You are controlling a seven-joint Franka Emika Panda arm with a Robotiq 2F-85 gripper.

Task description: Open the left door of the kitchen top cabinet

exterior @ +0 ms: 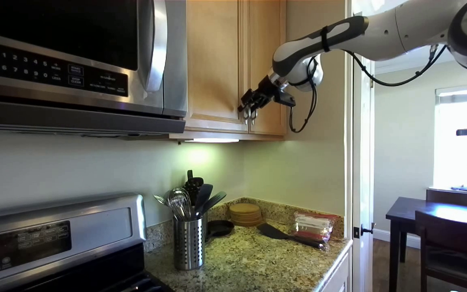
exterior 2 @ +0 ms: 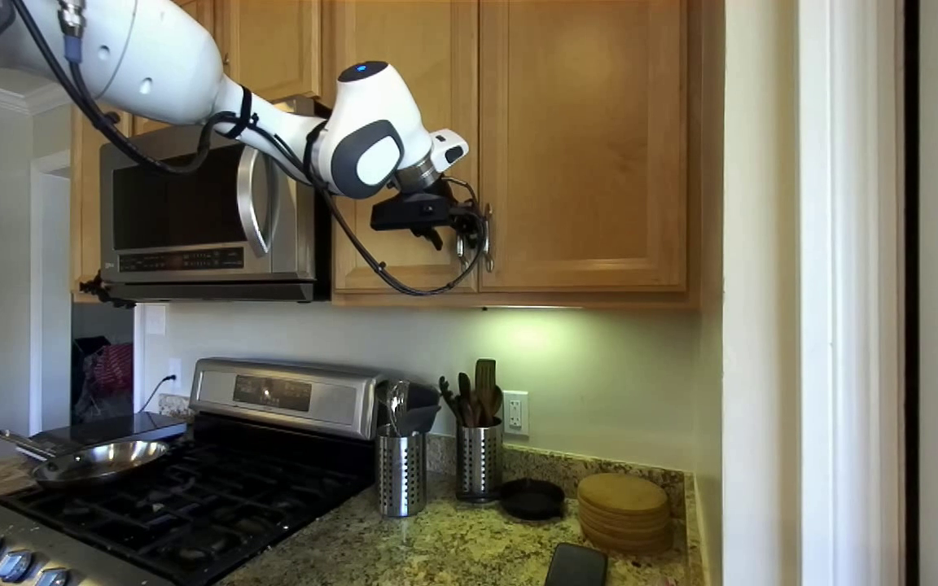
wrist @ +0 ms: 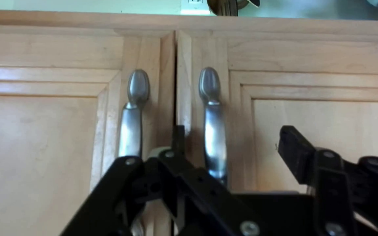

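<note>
The kitchen top cabinet [exterior: 217,135] shows in both exterior views [exterior 2: 591,299], with both doors closed. Its left door [exterior: 213,61] is a honey-maple panel beside the microwave [exterior 2: 404,41]. The wrist view is upside down, so the left door [wrist: 323,131] lies on the right there, and its silver handle [wrist: 214,137] is the right one of the pair. My gripper [wrist: 233,139] is open around this handle [exterior: 246,117]. One finger is between the two handles, the other over the left door's panel. Contact with the handle cannot be told. The gripper also shows in both exterior views [exterior: 248,106] [exterior 2: 451,234].
The twin door [exterior 2: 583,146] has its handle [wrist: 130,131] close beside my finger. The microwave [exterior: 152,101] juts out left of the cabinet. A side wall [exterior: 314,142] stands to the right. Utensil holders [exterior: 189,245] [exterior 2: 479,460] and the stove [exterior 2: 184,488] are below.
</note>
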